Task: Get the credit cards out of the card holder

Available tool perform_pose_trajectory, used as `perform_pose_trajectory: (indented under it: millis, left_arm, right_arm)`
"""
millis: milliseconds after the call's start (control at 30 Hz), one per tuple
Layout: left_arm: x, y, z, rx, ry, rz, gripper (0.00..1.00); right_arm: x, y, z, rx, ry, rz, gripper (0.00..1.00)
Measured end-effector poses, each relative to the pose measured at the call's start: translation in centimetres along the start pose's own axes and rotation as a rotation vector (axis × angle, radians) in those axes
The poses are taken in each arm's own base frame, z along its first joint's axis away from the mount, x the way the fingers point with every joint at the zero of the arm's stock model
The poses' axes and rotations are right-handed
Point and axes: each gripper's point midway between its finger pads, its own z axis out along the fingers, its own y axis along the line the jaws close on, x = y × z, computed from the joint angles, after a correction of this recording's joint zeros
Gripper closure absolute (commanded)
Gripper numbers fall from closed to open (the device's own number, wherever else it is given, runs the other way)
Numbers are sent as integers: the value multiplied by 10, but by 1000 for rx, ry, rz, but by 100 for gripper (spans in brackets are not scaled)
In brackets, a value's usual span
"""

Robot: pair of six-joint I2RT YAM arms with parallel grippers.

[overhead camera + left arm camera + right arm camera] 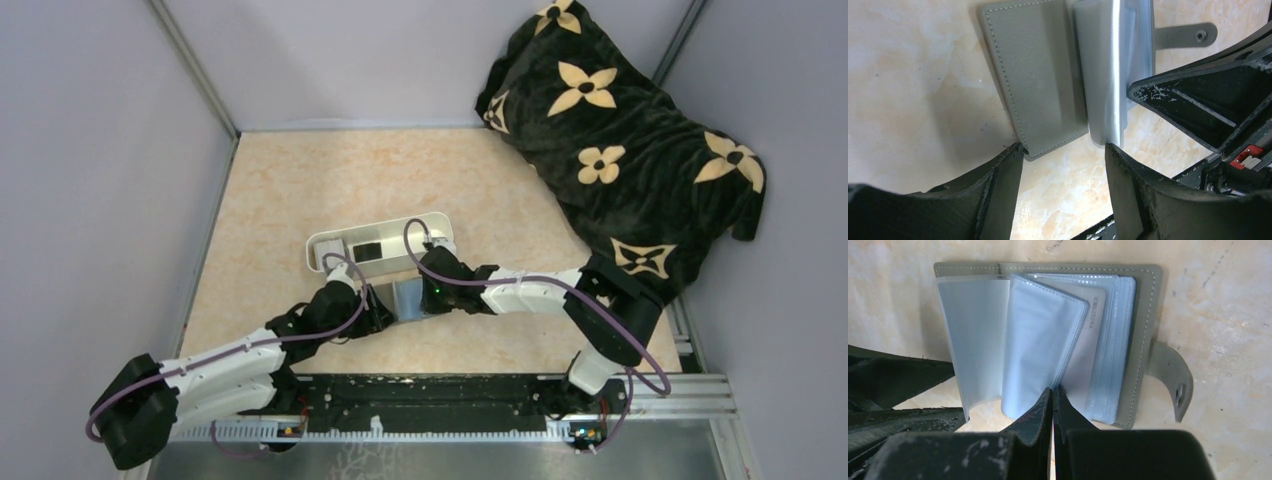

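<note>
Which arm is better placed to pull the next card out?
Right, likely: its jaws are shut at the sleeves' edge of the open card holder, beside a pale card. The left jaws stand open around the cover's end, better for steadying.

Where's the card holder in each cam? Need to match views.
Top external: card holder centre, just below the white tray, between the arms.
Left wrist: card holder top centre, grey cover showing.
Right wrist: card holder upper centre, open, clear sleeves fanned.
Shared landmark: snap tab, top right in left wrist, right edge in right wrist; unresolved from top.
</note>
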Motion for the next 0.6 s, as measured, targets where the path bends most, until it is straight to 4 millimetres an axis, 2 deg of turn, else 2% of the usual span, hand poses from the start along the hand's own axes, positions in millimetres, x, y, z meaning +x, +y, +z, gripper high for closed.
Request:
perform_pose_trajectory:
  millis: [300,600]
  left_arm:
    - [3,7,-13,-22,16,6,33]
    - [-19,-21,-42,45,-30,13,33]
  right_arm:
    - [-8,13,4,-31,-8,-13,100]
    - [-7,17,14,-37,8,-19,100]
